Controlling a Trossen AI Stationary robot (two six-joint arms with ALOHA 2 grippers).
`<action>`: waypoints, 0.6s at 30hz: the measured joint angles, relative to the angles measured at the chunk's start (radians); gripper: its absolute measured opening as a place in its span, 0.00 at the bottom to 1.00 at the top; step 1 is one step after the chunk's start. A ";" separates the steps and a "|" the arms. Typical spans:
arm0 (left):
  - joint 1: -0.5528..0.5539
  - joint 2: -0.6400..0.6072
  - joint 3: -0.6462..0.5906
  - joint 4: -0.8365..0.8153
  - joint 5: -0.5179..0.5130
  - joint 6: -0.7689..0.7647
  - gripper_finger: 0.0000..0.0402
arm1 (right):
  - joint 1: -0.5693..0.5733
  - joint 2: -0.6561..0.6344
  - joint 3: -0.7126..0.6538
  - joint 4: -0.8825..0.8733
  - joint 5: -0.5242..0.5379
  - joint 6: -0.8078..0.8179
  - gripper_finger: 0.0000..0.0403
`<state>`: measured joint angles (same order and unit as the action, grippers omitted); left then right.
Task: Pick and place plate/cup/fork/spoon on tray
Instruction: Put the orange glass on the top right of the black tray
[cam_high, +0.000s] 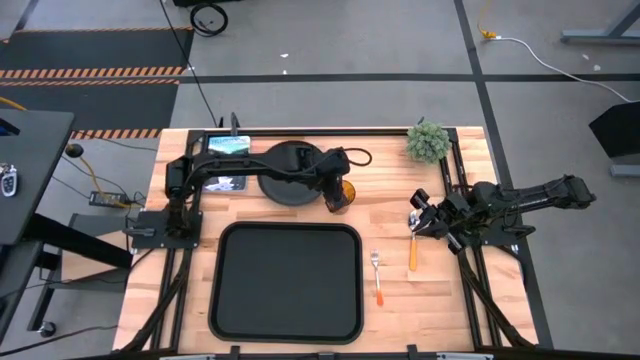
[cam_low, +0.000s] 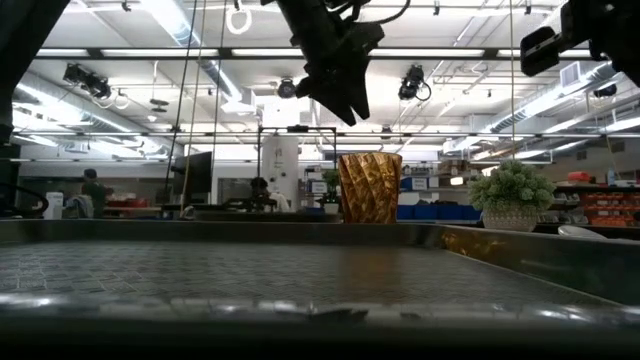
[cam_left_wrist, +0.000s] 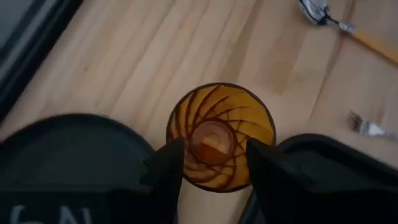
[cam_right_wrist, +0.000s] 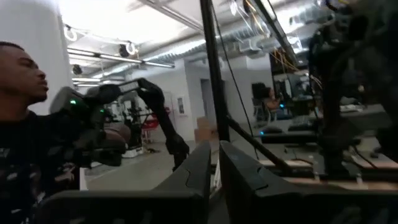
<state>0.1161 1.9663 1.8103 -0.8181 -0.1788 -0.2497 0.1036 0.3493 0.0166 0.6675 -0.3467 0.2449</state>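
Observation:
The amber cup stands upright on the wooden table, just right of the round black plate and beyond the far edge of the black tray. My left gripper is open and hangs above the cup. In the left wrist view its fingers stand either side of the cup's rim without touching it. The fork and the spoon lie right of the tray. My right gripper is shut and waits by the spoon's bowl end.
A small potted plant stands at the back right, and a flat device lies at the back left left of the plate. The tray's raised rim fills the front of the low view. A person shows in the room in the right wrist view.

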 joint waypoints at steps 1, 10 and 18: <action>-0.004 0.000 0.000 -0.001 0.000 0.010 0.45 | 0.000 0.001 0.000 0.003 0.016 0.007 0.10; -0.030 0.000 0.000 -0.001 0.002 0.090 0.45 | 0.000 0.002 0.000 0.058 0.176 0.019 0.10; -0.029 0.000 -0.001 -0.002 0.001 0.116 0.45 | 0.000 0.002 0.000 0.080 0.182 0.015 0.10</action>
<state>0.0869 1.9663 1.8095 -0.8205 -0.1773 -0.1337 0.1036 0.3515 0.0166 0.7472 -0.1648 0.2598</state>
